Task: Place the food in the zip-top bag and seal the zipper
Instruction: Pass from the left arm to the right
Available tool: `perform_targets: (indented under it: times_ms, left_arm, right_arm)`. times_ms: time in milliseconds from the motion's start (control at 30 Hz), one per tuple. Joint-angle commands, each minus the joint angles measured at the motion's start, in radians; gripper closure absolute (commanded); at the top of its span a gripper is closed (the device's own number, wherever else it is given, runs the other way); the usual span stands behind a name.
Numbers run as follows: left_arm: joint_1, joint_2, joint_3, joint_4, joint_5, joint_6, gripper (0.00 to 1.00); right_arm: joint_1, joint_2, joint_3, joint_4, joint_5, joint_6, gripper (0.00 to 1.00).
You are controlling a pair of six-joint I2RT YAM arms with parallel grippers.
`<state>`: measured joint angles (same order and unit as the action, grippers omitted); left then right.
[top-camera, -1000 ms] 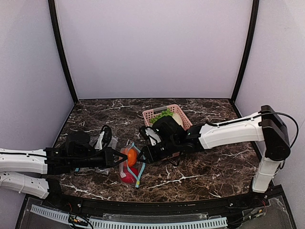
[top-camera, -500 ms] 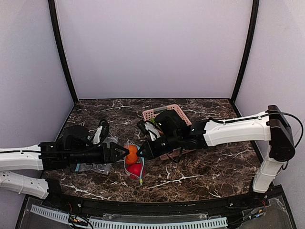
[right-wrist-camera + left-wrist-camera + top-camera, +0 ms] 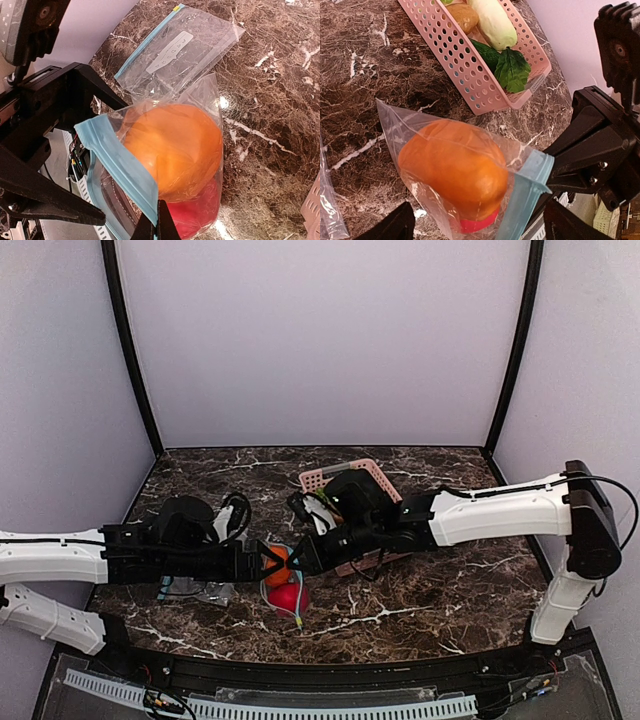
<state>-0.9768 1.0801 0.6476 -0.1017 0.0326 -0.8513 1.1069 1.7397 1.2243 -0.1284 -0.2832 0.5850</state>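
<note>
The clear zip-top bag (image 3: 283, 582) hangs just above the table between my two grippers. Inside it a round orange fruit (image 3: 455, 167) rests on a red fruit (image 3: 477, 226), both part of the food. My right gripper (image 3: 157, 227) is shut on the light blue zipper (image 3: 125, 167) at one end of the bag's mouth. The orange fruit (image 3: 175, 147) and the red fruit (image 3: 202, 210) bulge against the plastic beside its fingers. My left gripper (image 3: 480, 230) is open, its fingertips standing wide on either side of the bag without touching it.
A second clear bag (image 3: 180, 50) lies flat on the marble to the left, under my left arm. The pink basket (image 3: 470, 70) behind holds a cucumber, a white vegetable, a potato and a green leaf. The two grippers are very close to each other.
My left gripper has let go of the bag and opened wide. My right gripper has shut on the zipper. The bag shifted slightly right.
</note>
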Motion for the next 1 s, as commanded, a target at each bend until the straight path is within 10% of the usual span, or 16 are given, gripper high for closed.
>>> perform_targets:
  times_ms: [0,967]
  left_arm:
    - [0.007,0.020,0.039,-0.052,-0.020,0.020,0.19]
    - [0.007,0.103,0.002,0.010,-0.082,-0.011,0.44]
  right_arm:
    - [0.010,-0.036,0.012,0.011,0.008,0.013,1.00]
    - [0.014,-0.002,-0.008,0.123,-0.123,0.062,1.00]
